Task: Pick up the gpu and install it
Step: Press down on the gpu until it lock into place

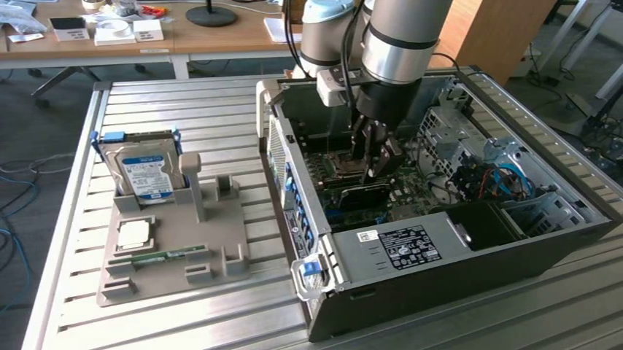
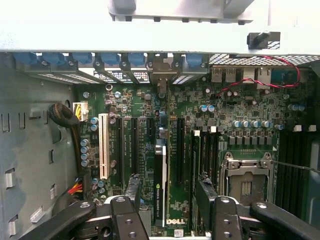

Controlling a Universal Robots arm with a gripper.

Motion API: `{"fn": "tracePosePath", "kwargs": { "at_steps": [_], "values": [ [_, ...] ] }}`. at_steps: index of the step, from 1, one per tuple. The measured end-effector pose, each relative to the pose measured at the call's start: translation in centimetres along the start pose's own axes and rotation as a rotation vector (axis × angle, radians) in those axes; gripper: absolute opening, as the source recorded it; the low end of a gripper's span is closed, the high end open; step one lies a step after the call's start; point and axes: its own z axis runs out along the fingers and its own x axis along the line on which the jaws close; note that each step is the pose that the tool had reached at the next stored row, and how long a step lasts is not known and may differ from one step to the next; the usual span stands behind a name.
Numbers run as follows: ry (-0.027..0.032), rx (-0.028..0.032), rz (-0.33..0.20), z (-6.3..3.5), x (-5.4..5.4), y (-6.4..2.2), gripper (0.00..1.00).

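The gpu (image 2: 160,185) stands on edge in a motherboard slot inside the open computer case (image 1: 545,240), with its bracket end toward the rear slot covers. In the exterior view the gpu (image 1: 362,195) shows as a dark card low in the case. My gripper (image 2: 169,189) straddles the card from above. It is open: one finger (image 2: 134,186) is close beside the card, and the other finger (image 2: 205,187) stands well clear of it. Seen from the exterior, the gripper (image 1: 375,166) reaches down into the case, just above the card.
On the exterior view's left, a grey fixture tray (image 1: 165,248) holds a blue-labelled hard drive (image 1: 144,171), a processor chip (image 1: 133,233) and a memory stick (image 1: 160,257). The empty CPU socket (image 2: 247,186), the power supply (image 1: 409,248) and the drive cages (image 1: 457,124) crowd the case.
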Motion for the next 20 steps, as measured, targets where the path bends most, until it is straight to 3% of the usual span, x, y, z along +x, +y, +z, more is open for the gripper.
{"fn": "tracePosePath", "kwargs": {
  "at_steps": [8, 20],
  "values": [
    [0.0, 0.0, 0.0, 0.0, 0.0, 0.0, 0.56],
    [0.0, 0.0, 0.0, 0.0, 0.0, 0.0, 0.11]
  ]
}}
